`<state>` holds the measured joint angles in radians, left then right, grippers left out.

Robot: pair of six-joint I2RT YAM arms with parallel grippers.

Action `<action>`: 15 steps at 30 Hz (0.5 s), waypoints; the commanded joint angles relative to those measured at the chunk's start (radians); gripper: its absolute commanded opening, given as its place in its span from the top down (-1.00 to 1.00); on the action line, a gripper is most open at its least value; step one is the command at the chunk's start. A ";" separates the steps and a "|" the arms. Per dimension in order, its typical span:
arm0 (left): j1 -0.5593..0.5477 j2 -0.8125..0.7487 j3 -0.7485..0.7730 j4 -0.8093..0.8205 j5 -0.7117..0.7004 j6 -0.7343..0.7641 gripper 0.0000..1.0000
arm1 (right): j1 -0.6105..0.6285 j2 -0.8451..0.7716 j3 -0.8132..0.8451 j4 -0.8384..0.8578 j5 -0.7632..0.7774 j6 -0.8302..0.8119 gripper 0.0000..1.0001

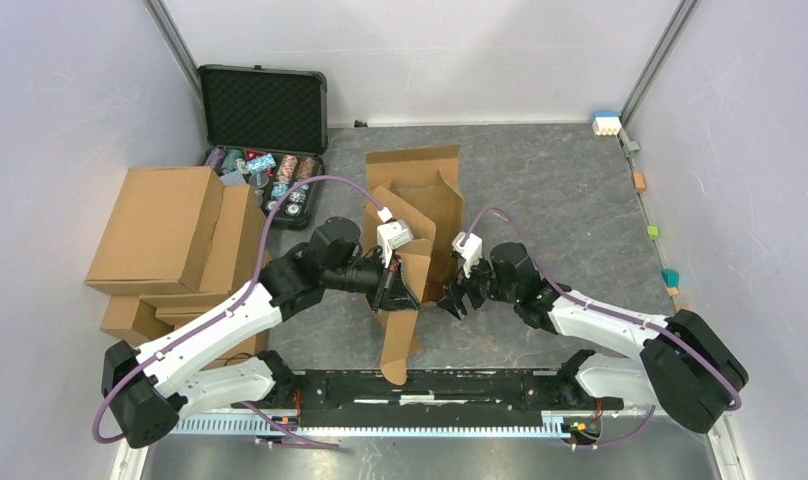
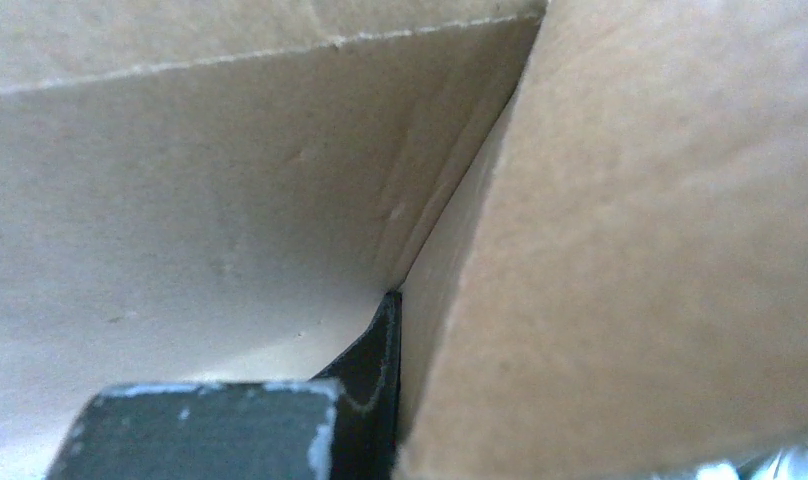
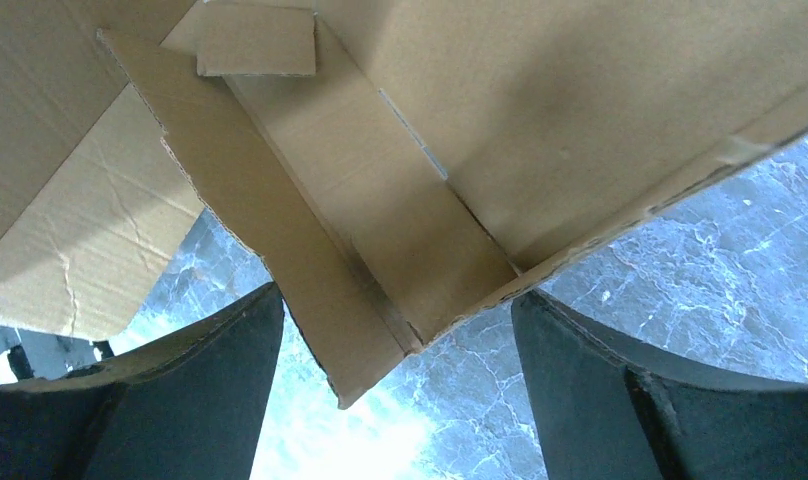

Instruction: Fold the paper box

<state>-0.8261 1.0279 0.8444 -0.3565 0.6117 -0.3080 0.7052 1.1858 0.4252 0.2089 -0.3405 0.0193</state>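
the paper box lies on the grey bench roughly in the middle, just ahead of both arms. it is half formed, with side walls raised and one long flap reaching back toward the arm bases.

the left tool is pushed up against that long flap from the left side. its wrist camera is filled with brown cardboard meeting at an inner crease, with one dark finger low in the picture, hard by the panel on the right. the other finger is hidden, but this tool is closed, pinching the flap.

the right tool sits at the near right corner of the box. seen from its wrist, the fingers are spread wide and hold nothing. a lower corner of the box hangs just beyond the gap between them, touching neither, with marbled bench under it.
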 commanded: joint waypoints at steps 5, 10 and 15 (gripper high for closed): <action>-0.001 0.018 0.012 -0.053 0.051 0.013 0.96 | 0.025 0.051 0.055 0.116 0.066 0.043 -0.51; -0.001 0.027 0.009 -0.050 0.057 0.014 0.95 | 0.049 0.076 0.056 0.133 0.160 0.074 -0.36; -0.001 0.032 0.004 -0.044 0.061 0.014 0.96 | 0.055 0.105 0.052 0.149 0.261 0.131 -0.27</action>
<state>-0.8261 1.0401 0.8444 -0.3492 0.6128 -0.3004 0.7525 1.2690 0.4416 0.2905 -0.1810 0.0944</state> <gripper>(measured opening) 0.043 0.661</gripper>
